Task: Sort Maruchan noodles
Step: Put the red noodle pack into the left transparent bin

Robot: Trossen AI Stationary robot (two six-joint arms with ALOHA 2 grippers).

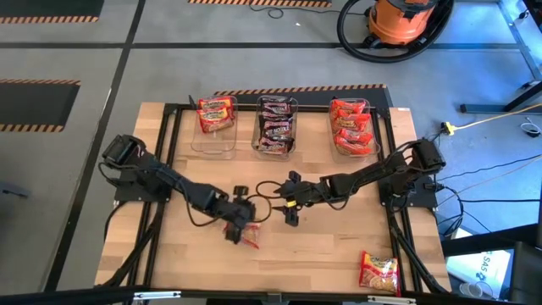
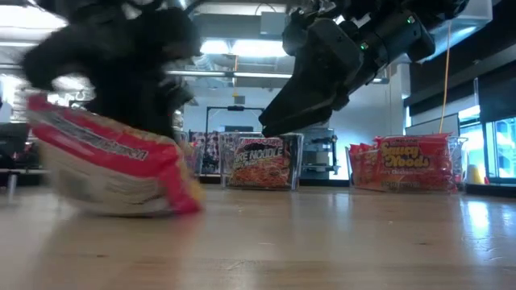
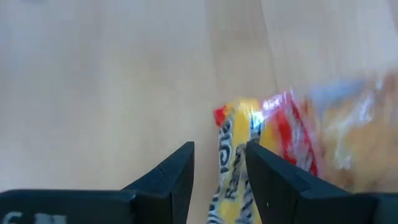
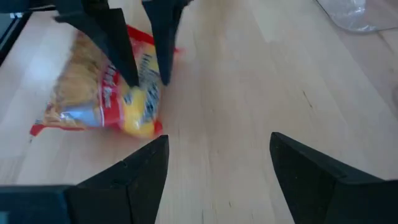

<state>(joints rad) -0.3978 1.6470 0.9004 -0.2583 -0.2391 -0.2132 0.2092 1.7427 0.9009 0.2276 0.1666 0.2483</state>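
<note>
A red and yellow Maruchan noodles packet (image 4: 102, 93) is at the table's middle, near its front, with my left gripper (image 1: 241, 227) shut on it from above. My right gripper (image 4: 214, 149) stands open just to the right of it, above the wood, touching nothing. Another red-orange packet (image 1: 378, 273) lies flat at the near right corner. At the far edge three clear tubs hold red-orange packets (image 1: 216, 113), dark packets (image 1: 276, 125) and red packets (image 1: 351, 127). My left gripper pinches the packet's yellow end (image 3: 235, 155) between its two fingers (image 4: 118, 46), which slant down on it from above. The packet sits tilted below the fingers (image 2: 113, 161). Whether its lower edge rests on the table I cannot tell.
The black frame rail (image 1: 169, 152) runs around the wooden table top (image 1: 339, 246). Cables (image 1: 262, 188) lie loose between the two grippers. Bare wood lies between the grippers and the tubs. An orange vacuum (image 1: 398, 21) stands on the floor beyond the table.
</note>
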